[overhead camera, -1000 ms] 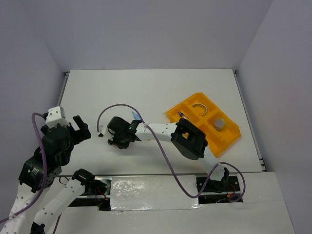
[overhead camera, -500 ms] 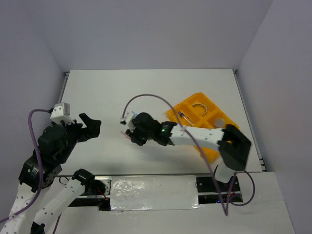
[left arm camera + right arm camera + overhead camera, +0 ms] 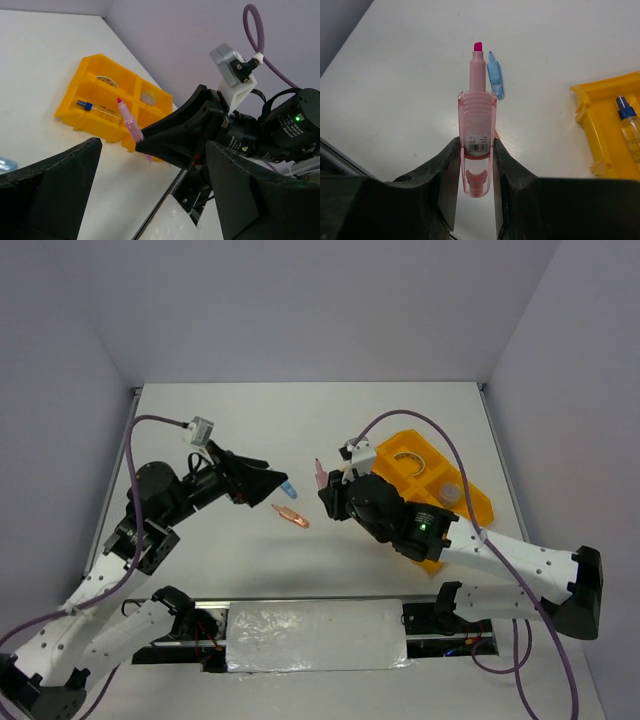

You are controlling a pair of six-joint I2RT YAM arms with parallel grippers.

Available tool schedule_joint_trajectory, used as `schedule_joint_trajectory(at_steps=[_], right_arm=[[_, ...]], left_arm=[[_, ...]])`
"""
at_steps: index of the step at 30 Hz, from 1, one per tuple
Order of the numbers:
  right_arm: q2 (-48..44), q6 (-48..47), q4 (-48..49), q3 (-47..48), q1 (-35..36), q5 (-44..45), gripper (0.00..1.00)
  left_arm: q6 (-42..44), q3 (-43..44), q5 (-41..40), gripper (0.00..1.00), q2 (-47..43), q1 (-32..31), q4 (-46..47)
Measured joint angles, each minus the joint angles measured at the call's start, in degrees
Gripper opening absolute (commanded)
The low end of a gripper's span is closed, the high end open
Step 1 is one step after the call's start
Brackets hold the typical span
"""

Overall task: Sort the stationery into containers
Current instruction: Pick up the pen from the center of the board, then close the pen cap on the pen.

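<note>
White tabletop fills the floor of a pale-walled enclosure. From its base at lower left the left arm climbs, bends at the elbow and stretches rightward toward the middle. The left end effector is spread wide and grips nothing. Its own camera shows the two dark fingers far apart at the bottom corners.

Just off its tips lies the blue pen-like piece, and a little nearer the bases lies the loose pink pen-like piece. Only the overhead view shows that loose one clearly. The left wrist catches just a sliver of the blue piece at its left edge.

Further right, the right arm runs low and leftward from its base at lower right, its wrist above the near-left end of the tray. The right end effector is clamped on the held pink pen-like piece, raised off the tabletop. The right wrist view shows this piece's barcode label and magenta tip, with the blue piece on the tabletop just beyond the tip.

In the tray, the overhead view shows the tape ring in a far compartment and the cup in a compartment to the right. The bottle lies in a long compartment; it shows in both wrist views, but the overhead view does not show it.
</note>
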Motion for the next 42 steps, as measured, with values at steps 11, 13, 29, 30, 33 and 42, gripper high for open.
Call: schedule_joint_trajectory(at_steps=[11, 13, 29, 30, 33, 42], right_arm=[[-7.0, 0.0, -1.4, -0.4, 2.3, 1.1, 0.00], [-8.0, -0.6, -0.8, -1.3, 2.3, -0.1, 0.00], [-11.2, -3.3, 2.2, -3.4, 3.1, -6.4, 0.00], [-11.2, -3.5, 2.2, -3.4, 3.1, -6.4, 0.00], [-10.9, -3.5, 2.2, -3.4, 3.1, -5.9, 0.00], [-10.1, -3.5, 3.0, -3.4, 3.3, -5.2, 0.00]], left_arm=[[4.5, 6.4, -9.4, 0.94, 14.9, -15.5, 3.7], [4.5, 6.4, -10.7, 0.93, 15.9, -15.7, 3.8], [2.8, 7.0, -12.0, 0.33, 22.5, -16.0, 10.1], [2.7, 7.0, -11.9, 0.26, 22.5, -16.1, 10.7], [2.2, 7.0, -11.6, 0.03, 22.5, -16.1, 11.8], [2.1, 7.0, -12.9, 0.00, 21.8, -16.2, 11.0]])
